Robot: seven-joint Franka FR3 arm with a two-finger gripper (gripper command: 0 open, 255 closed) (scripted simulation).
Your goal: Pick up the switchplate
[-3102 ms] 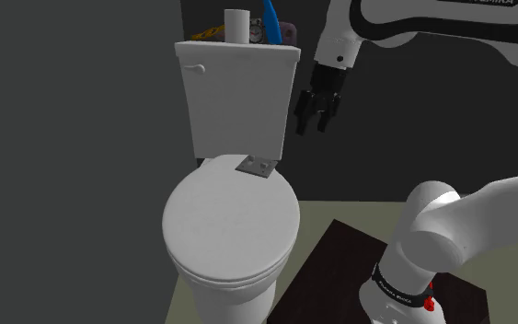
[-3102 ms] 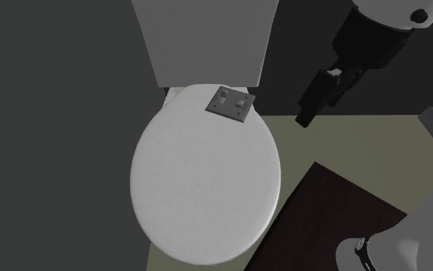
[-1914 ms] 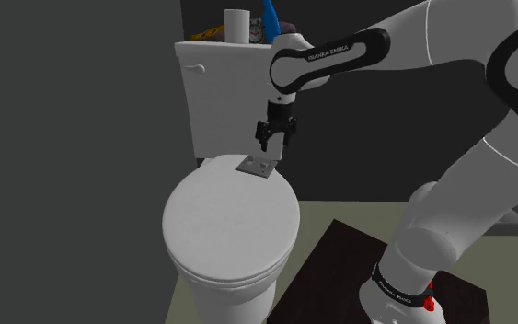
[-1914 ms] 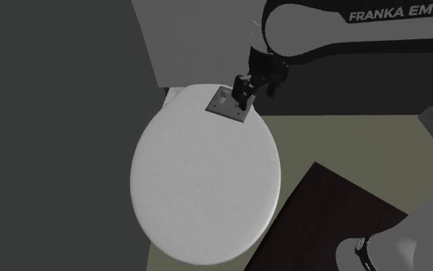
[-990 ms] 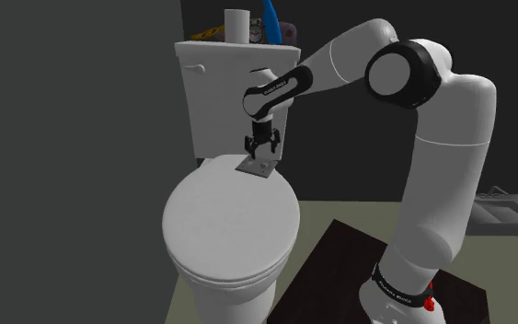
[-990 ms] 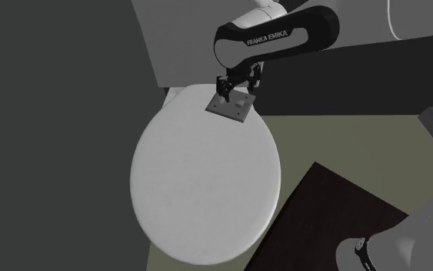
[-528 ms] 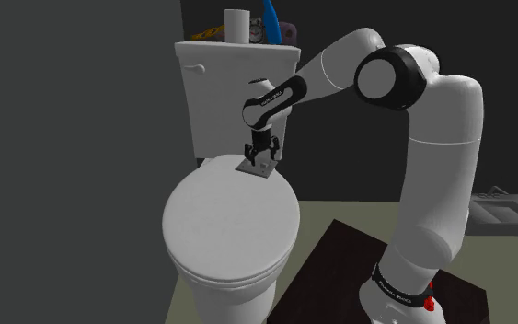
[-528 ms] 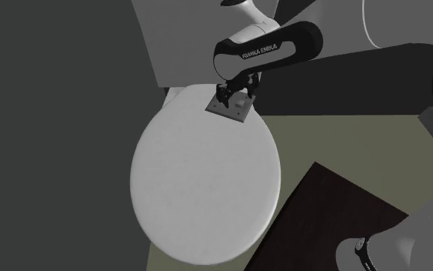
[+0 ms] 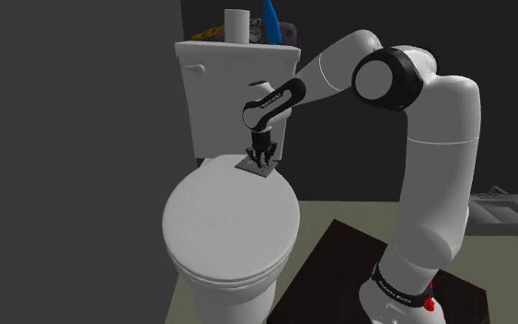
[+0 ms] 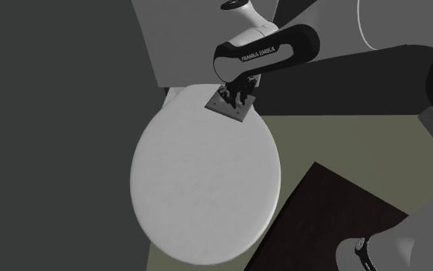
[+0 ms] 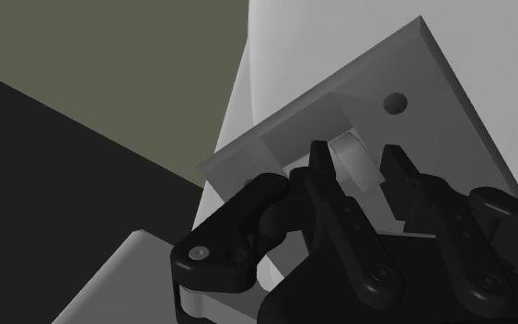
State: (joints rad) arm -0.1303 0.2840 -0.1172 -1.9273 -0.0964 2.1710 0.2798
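Item: switchplate, grey, rectangular, flat, with several screw holes and two raised toggles.
Location: lies at 1 o'clock on the closed white toilet lid, near its back edge and just before the tank.
Gripper: down on the plate, fingers slightly parted either side of one toggle, not clamping it.
Surroundings: dark grey wall, olive floor.
Clearance: bare lid from the plate towards 6 o'clock.

switchplate: partly hidden under claw | toilet base: cut off by edge
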